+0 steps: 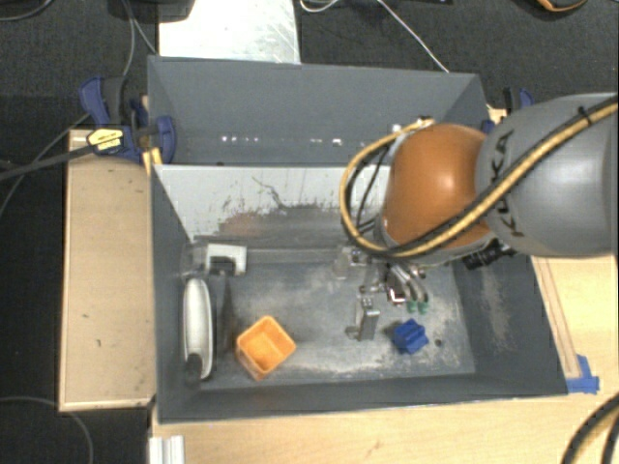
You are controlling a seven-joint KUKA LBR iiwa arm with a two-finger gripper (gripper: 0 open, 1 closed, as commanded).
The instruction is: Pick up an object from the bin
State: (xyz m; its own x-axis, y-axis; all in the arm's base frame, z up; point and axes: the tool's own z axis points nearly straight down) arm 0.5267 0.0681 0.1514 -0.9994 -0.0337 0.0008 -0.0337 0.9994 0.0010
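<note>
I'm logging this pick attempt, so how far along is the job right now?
Done: the gripper is low inside the bin, just left of a small blue block. In hand: nothing is visibly lifted; the blue block, a small orange container and a long white thing all lie on the floor. Left: grasping one thing and lifting it out.

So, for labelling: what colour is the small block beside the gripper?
The small block is blue, in the camera view.

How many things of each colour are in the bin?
Orange: 1, the square cup
Blue: 1, the small block
White and grey: 1, the long tool
Total: 3
The green speck near the small block is too small to tell.
</note>
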